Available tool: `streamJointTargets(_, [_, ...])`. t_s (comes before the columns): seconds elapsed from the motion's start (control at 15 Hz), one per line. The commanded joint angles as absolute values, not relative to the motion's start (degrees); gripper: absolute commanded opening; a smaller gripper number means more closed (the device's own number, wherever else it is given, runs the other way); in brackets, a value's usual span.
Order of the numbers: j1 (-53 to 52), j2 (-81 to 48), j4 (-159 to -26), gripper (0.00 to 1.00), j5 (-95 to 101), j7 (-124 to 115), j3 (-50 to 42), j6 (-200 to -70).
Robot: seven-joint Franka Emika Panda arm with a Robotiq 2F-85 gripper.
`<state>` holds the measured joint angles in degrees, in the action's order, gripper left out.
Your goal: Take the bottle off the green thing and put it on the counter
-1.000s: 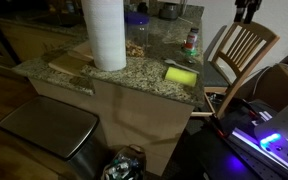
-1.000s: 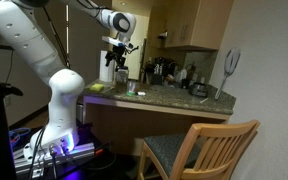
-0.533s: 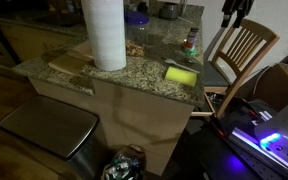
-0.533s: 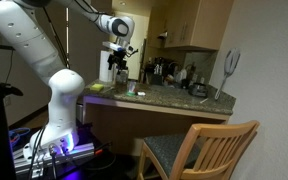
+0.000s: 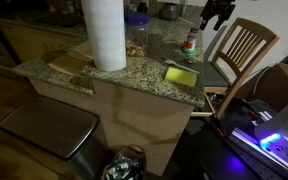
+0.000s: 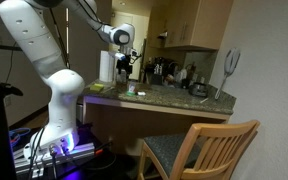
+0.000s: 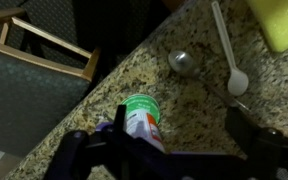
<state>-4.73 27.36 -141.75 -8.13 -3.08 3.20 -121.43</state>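
The bottle, small with a pale body, stands upright on the green thing near the counter's edge by the chair. It also shows in an exterior view. My gripper hangs open just above and beside it, as another exterior view shows. In the wrist view the bottle has a white body, a red band and a green-rimmed round end. It sits between my open fingers, close to the left one. My gripper holds nothing.
A yellow-green sponge block lies near the bottle. A white spoon and a metal spoon lie beyond it. A tall paper-towel roll stands mid-counter. A wooden chair stands against the counter's edge.
My gripper has come down and moved in over the counter toward the bottle. The bottle and the green thing have not moved.
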Motion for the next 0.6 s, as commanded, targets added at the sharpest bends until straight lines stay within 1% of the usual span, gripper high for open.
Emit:
streamJointTargets(0.0, [-2.09,21.49,-140.8,1.0,-3.45,-8.51,5.32,-128.75])
streamJointTargets(0.07, [-4.03,24.52,-141.6,1.0,-5.76,-5.83,3.81,-126.08])
streamJointTargets(0.4, [-3.99,24.09,-141.52,1.0,-5.3,-6.4,3.94,-126.59])
streamJointTargets(0.53, [-4.18,23.47,-142.88,1.0,-5.5,-6.32,4.19,-131.34])
